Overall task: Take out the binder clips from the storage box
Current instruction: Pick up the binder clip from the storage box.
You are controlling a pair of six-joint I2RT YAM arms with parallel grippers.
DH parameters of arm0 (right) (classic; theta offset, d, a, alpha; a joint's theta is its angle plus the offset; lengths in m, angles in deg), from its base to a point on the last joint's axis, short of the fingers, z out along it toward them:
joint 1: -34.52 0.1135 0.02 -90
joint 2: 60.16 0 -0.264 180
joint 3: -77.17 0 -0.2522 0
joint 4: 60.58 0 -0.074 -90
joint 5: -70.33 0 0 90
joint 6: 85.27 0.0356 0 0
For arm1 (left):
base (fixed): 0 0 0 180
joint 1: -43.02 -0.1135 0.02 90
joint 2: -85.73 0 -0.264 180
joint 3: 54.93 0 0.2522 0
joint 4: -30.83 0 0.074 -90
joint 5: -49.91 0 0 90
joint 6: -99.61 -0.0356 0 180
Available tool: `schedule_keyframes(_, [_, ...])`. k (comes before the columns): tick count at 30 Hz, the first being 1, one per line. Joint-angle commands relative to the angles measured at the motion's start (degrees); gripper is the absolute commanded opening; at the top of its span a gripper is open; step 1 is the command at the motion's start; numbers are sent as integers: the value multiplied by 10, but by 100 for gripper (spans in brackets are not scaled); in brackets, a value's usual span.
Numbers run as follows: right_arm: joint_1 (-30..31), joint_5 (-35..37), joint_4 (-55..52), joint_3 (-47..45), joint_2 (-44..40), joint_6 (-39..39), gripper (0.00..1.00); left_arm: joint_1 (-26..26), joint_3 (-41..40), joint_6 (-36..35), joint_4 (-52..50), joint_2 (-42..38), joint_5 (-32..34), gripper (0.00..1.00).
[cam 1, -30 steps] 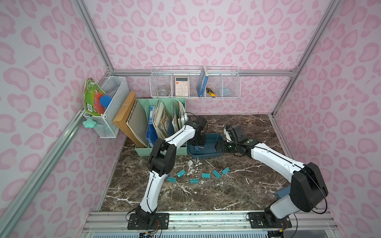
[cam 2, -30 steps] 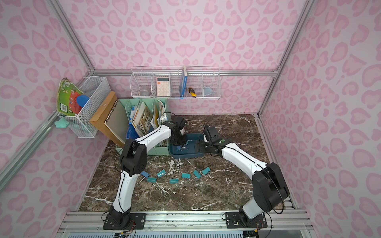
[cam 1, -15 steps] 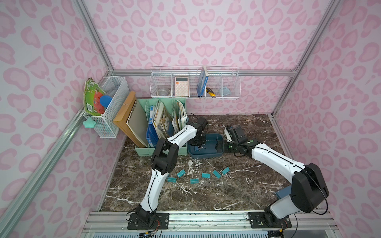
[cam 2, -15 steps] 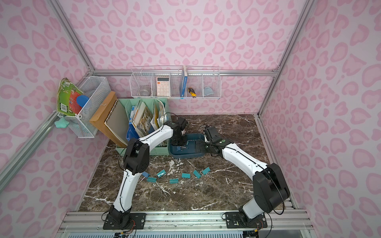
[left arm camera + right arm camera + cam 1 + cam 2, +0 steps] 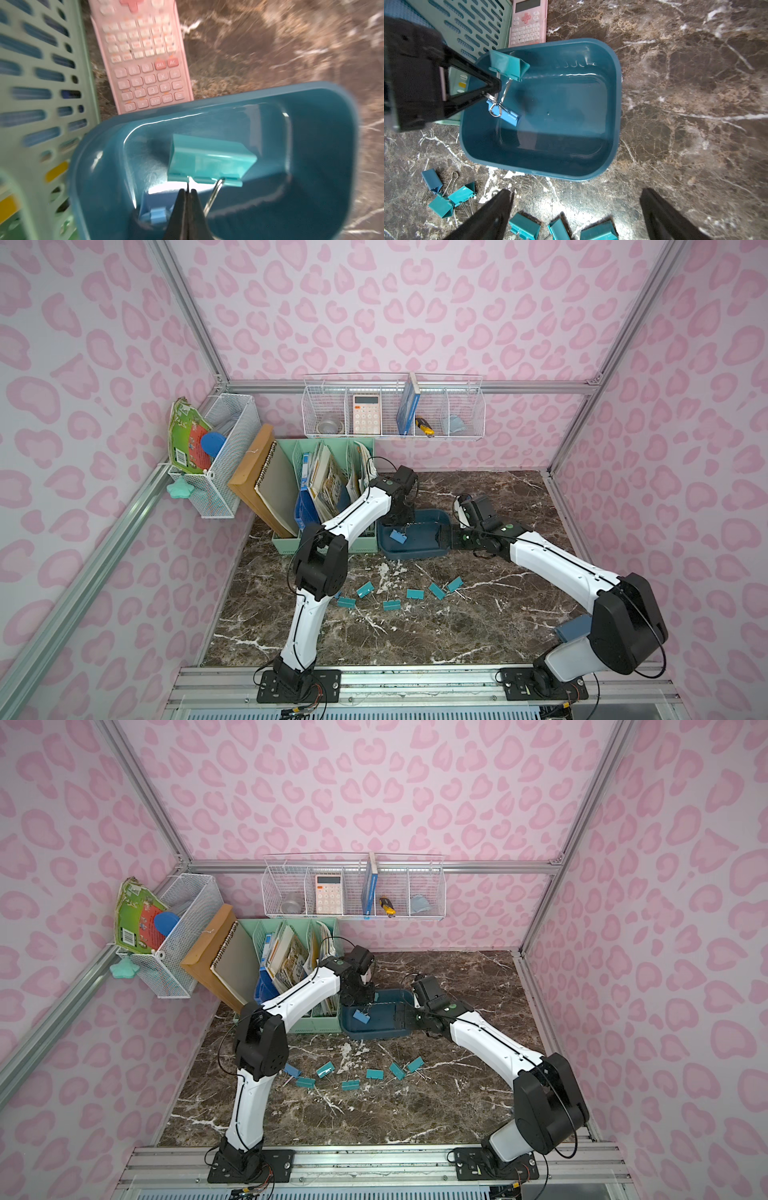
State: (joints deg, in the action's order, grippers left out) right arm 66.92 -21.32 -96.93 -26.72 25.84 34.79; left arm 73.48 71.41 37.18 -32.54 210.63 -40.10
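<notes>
While the left gripper [image 5: 188, 194] pinches one teal metal binder clip [image 5: 209, 161] by its wire handle over the dark blue plastic storage box [image 5: 419, 549], mid-frame, one blue clip [image 5: 397, 536] lies inside. Seven clips [image 5: 374, 1074] dot the marble table [image 5: 457, 635] below; the right gripper [image 5: 576, 192] is spread wide.

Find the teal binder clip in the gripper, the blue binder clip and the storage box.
teal binder clip [image 5: 508, 63]: right wrist view, on its folded body.
blue binder clip [image 5: 508, 118]: right wrist view, on its body.
storage box [image 5: 571, 112]: right wrist view, on its bare floor.
</notes>
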Motion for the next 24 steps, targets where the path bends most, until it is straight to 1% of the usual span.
schedule_keyframes(1, [0,9,5,-10,-14,8,100,6,-11,18,3,-22,-3,0])
schedule_keyframes(5, [0,9,10,-32,-39,13,100,11,-36,34,3,-44,3,0])
schedule_keyframes(9, [3,7,14,-57,-65,19,100,20,-85,49,40,-85,2,0])
schedule_keyframes(11, [4,6,15,-65,-74,22,100,25,-103,48,56,-91,7,0])
schedule_keyframes(15, [14,10,15,-74,-84,29,100,25,-109,35,67,-56,28,0])
schedule_keyframes(20, [21,22,0,-67,-88,34,100,24,-97,8,85,3,97,0])
schedule_keyframes(24, [21,34,-12,-61,-90,34,100,20,-124,-16,148,12,124,0])
